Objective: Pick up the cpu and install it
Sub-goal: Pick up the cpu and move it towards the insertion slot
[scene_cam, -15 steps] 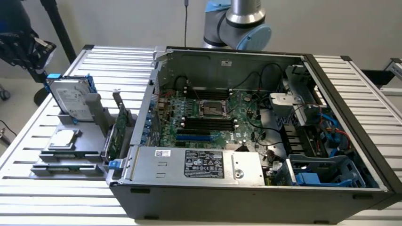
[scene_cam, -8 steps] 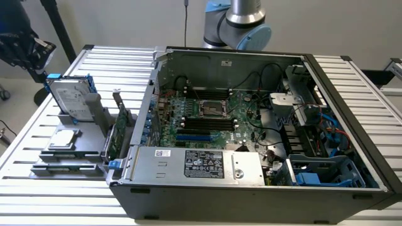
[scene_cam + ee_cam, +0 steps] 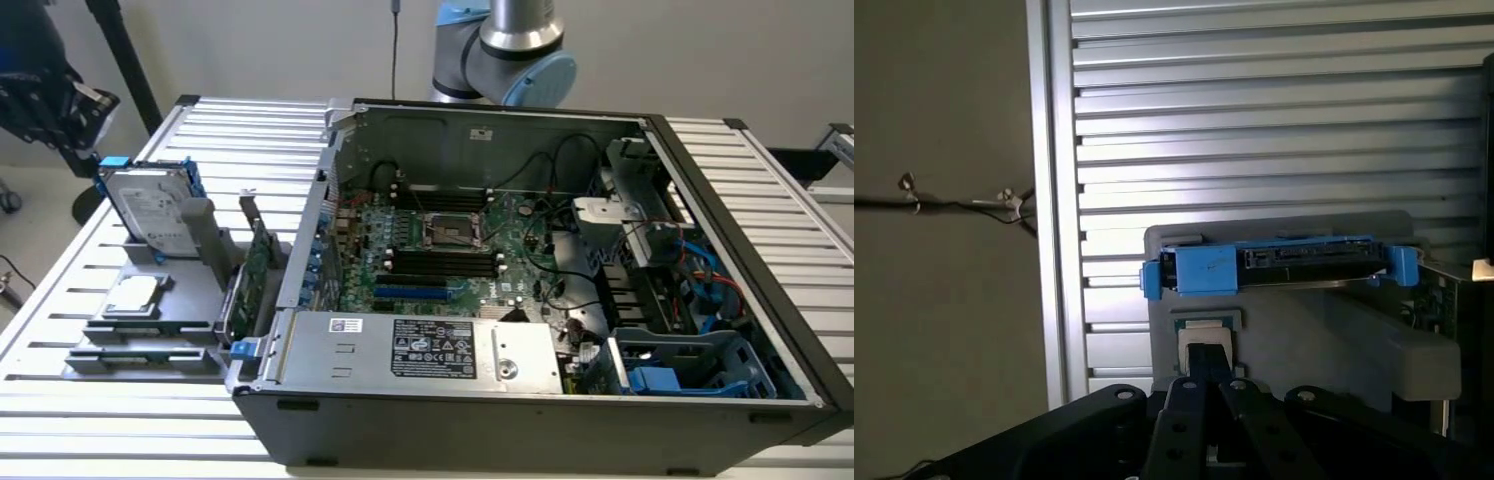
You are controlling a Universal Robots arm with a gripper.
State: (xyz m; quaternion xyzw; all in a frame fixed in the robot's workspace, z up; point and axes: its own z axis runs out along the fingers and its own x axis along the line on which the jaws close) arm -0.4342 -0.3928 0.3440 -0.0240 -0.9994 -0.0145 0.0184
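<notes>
Gripper (image 3: 1204, 358) fingers pressed together, pinching nothing, tips high over the grey rack. Cpu lies flat on grey rack (image 3: 195, 300), nearer than the upright hard drive (image 3: 150, 205), exterior view's left of open PC case (image 3: 534, 430).

desk (image 3: 120, 420): ribbed bare metal with a satin sheen and bright glare along the slats; computer case (image 3: 400, 430): sheet metal, matt black outside, paler and duller inside. cpu (image 3: 134, 296): smooth, shiny silver-grey metal top; hard drive (image 3: 154, 212): smooth silver metal with blue plastic rails (image 3: 1199, 272); holder (image 3: 147, 335): matt grey, plastic by appearance. circuit card (image 3: 248, 280): green lacquered board; end effector (image 3: 1204, 362): matt black.
</notes>
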